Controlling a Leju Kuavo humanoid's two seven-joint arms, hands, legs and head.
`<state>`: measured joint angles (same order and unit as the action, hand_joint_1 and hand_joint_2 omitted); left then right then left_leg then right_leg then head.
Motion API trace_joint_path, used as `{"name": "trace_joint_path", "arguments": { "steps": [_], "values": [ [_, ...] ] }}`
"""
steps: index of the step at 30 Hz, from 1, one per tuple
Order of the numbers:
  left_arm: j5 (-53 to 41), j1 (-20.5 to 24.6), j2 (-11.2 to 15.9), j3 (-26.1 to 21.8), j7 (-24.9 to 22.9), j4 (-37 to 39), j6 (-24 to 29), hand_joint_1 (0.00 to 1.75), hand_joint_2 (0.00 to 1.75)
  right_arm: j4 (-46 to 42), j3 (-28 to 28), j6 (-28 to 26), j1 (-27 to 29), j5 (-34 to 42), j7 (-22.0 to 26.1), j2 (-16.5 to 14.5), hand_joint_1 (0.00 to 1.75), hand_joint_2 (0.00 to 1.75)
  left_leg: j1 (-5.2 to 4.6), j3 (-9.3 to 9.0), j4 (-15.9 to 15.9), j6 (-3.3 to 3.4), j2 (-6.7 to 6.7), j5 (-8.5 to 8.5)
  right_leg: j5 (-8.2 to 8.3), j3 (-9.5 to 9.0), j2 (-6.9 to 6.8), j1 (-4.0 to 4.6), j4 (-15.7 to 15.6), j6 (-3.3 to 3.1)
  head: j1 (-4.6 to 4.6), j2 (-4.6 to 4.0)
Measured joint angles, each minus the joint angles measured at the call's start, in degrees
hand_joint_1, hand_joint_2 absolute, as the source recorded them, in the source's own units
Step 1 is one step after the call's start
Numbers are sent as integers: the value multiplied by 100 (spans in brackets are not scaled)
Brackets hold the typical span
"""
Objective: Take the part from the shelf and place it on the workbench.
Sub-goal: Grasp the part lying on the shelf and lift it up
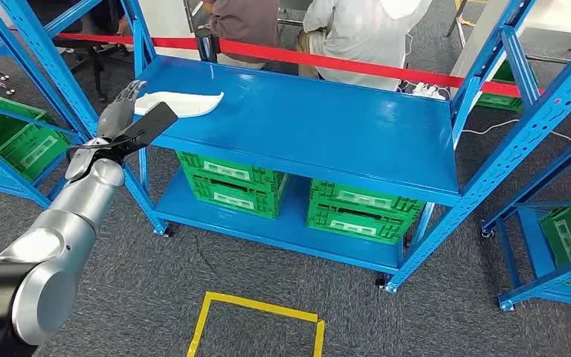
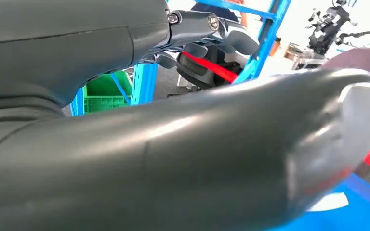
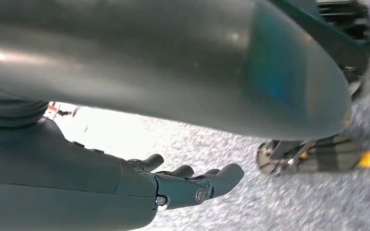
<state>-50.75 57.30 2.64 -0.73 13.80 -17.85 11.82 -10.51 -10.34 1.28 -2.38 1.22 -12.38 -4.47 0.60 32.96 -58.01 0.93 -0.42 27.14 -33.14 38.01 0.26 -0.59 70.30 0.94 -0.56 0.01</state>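
A white curved part (image 1: 184,103) lies on the top level of the blue shelf (image 1: 320,126), near its left corner. My left hand (image 1: 130,115) reaches in at the part's left end, with its fingers (image 1: 126,93) behind that end and its dark thumb (image 1: 155,120) in front, spread apart and not closed on it. In the left wrist view the thumb (image 2: 197,159) and the fingers (image 2: 207,31) stand wide apart, and a sliver of the part (image 2: 330,202) shows beyond the thumb. My right hand (image 3: 183,185) hangs over grey carpet with its fingers stretched out, holding nothing.
Green crates (image 1: 230,182) (image 1: 360,208) stand on the shelf's lower level. Red barrier tape (image 1: 357,65) runs behind the shelf, with seated people (image 1: 364,30) beyond it. More blue racks with green crates stand at the left (image 1: 15,141) and the right (image 1: 565,223). Yellow tape (image 1: 256,316) marks the floor.
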Motion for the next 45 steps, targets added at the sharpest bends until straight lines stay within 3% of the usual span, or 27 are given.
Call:
{"name": "trace_joint_path", "arguments": {
  "steps": [3,4,7,9,13,15,17,18,19,20,22,24,27,29,32,34,35,37,39,41,45],
  "values": [
    [-2,-17,-6,20,-9,16,-9,0,0,1,0,-13,11,3,-5,1,0,0,-5,-84,-5,-4,-5,87,-58,409,0,1,428,9,5,1],
    [-3,-25,-10,31,-13,24,-13,0,0,1,0,-19,17,7,-9,1,0,0,-6,-144,-7,-11,-7,136,61,490,1,3,382,2,8,1],
    [-15,-19,-27,49,-16,35,-16,0,0,4,0,-35,34,21,-19,4,0,0,-10,-367,-4,-52,-5,308,832,271,-6,32,-622,-89,15,0],
    [-21,-4,-42,52,-26,48,-25,0,0,10,0,-43,26,34,-24,7,0,0,-17,-437,16,-112,-6,394,1019,127,-7,73,-1060,-157,16,0],
    [-33,11,-49,56,-44,50,-36,0,0,13,0,-31,22,20,-19,8,0,0,-18,-477,-148,-241,-5,419,899,-62,-2,61,-1176,-295,4,0],
    [-46,17,-33,56,-69,51,-22,0,0,13,0,-16,20,-2,-11,10,0,0,-7,-166,-710,-277,4,522,834,-196,7,40,-1210,-356,-18,1],
    [-68,-7,-9,57,-110,65,-9,0,0,13,0,-11,17,-17,-14,12,0,0,-4,327,-1397,-306,5,772,738,-297,22,36,-1213,-381,-33,1],
    [-77,-29,2,58,-132,73,-7,0,0,13,0,-10,18,-25,-17,12,0,0,-3,526,-1582,-316,6,857,683,-360,30,37,-1213,-377,-37,0],
    [-82,-49,13,58,-150,80,-7,0,0,13,0,-10,23,-31,-21,12,0,0,-3,640,-1585,-322,7,834,625,-433,35,37,-1212,-369,-39,0],
    [-83,-60,25,58,-162,86,-7,0,0,13,0,-10,28,-34,-23,12,0,0,-3,661,-1398,-320,7,676,562,-517,38,37,-1212,-360,-39,0],
    [-83,-63,62,58,-177,93,-7,0,0,15,0,-10,37,-37,-25,12,0,0,-7,537,-666,-299,13,80,433,-684,40,41,-1207,-334,-41,1],
    [-84,-61,102,58,-179,107,-7,0,0,19,0,-11,28,-37,-28,12,0,0,-27,416,-129,-245,23,-268,321,-764,53,50,-1194,-281,-45,1],
    [-85,-68,123,60,-165,107,-9,0,0,22,0,-22,8,-37,-39,15,0,0,-32,335,-15,-140,11,-293,241,-801,54,63,-1158,-189,-39,0],
    [-85,-54,124,60,-149,94,-9,0,0,22,0,-27,6,-37,-37,19,0,0,-9,252,10,-79,3,-261,221,-666,35,57,-882,-136,-24,0],
    [-85,-39,123,61,-148,93,-20,0,0,22,0,-27,2,-37,-38,19,0,0,1,143,26,-20,6,-167,-61,17,10,20,133,-43,-5,-1],
    [-85,-55,114,62,-155,99,-42,0,0,24,0,-32,8,-37,-40,19,0,0,2,57,22,-23,-3,-82,-174,358,7,7,431,-20,2,0],
    [-85,-62,108,62,-159,102,-52,0,0,24,0,-37,9,-37,-41,19,0,0,2,0,18,-34,-9,-33,-40,391,6,5,293,-23,7,1],
    [-86,-62,96,62,-177,105,-67,0,0,24,0,-52,10,-32,-38,20,0,0,3,-122,12,-73,-13,69,538,225,1,5,-435,-59,14,0],
    [-87,-40,92,63,-204,109,-84,0,0,27,0,-58,7,-27,-36,20,0,0,-9,-186,12,-127,-13,144,870,54,-4,30,-1008,-120,15,-1],
    [-87,-23,95,64,-223,111,-109,0,0,31,0,-59,7,-26,-37,19,0,0,-27,-203,10,-176,-17,177,891,7,-4,47,-1133,-172,6,1],
    [-95,-18,110,86,-237,118,-143,0,0,33,0,-56,5,-26,-36,14,0,0,-25,-259,73,-122,8,204,917,-33,27,54,-1148,-197,-23,0]
  ]
}}
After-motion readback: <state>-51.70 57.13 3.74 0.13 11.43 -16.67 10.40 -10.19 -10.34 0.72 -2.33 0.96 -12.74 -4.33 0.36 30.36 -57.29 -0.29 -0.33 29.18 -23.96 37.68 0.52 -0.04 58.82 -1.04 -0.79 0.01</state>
